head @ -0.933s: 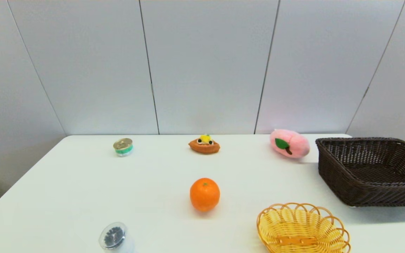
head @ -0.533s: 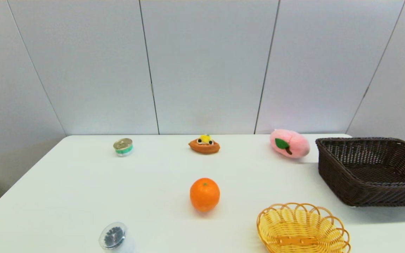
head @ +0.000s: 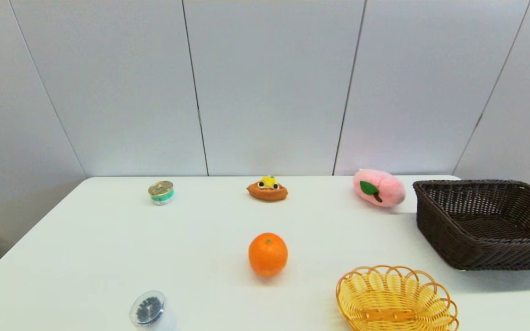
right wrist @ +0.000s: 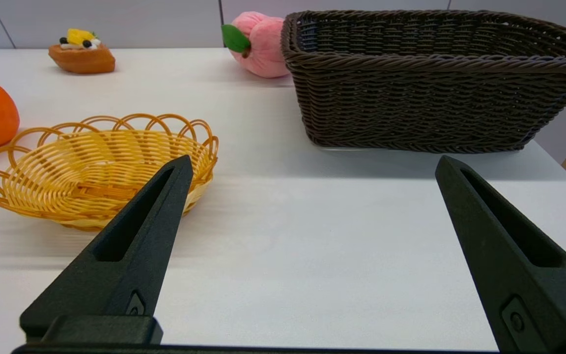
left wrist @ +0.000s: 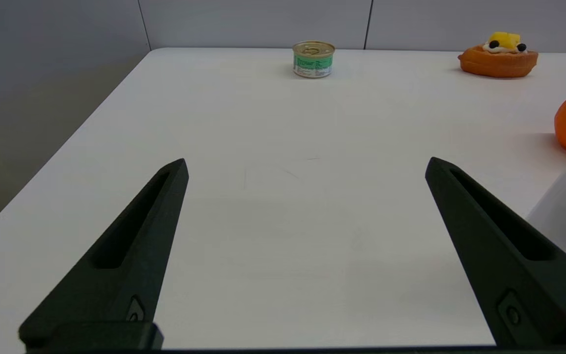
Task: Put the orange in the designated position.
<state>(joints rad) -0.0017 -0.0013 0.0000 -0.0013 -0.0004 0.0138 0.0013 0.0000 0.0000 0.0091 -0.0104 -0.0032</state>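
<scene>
An orange is sitting alone near the middle of the white table, touched by neither arm and resting on bare tabletop. Along the far edge a small tin can is standing toward the left, a boat-shaped toy pastry is lying at the centre and a pink plush peach is lying toward the right. A dark brown wicker basket is occupying the far right side, and a yellow wicker basket is sitting at the near edge, right of the orange and well apart from it. A clear lidded container is standing at the near edge on the left.

Both arms are waiting at the near edge, outside the head view. The left gripper is hanging low over bare tabletop near the left corner, its fingers spread wide and holding nothing. The right gripper is hanging just on the near side of the two baskets, equally spread and empty.
</scene>
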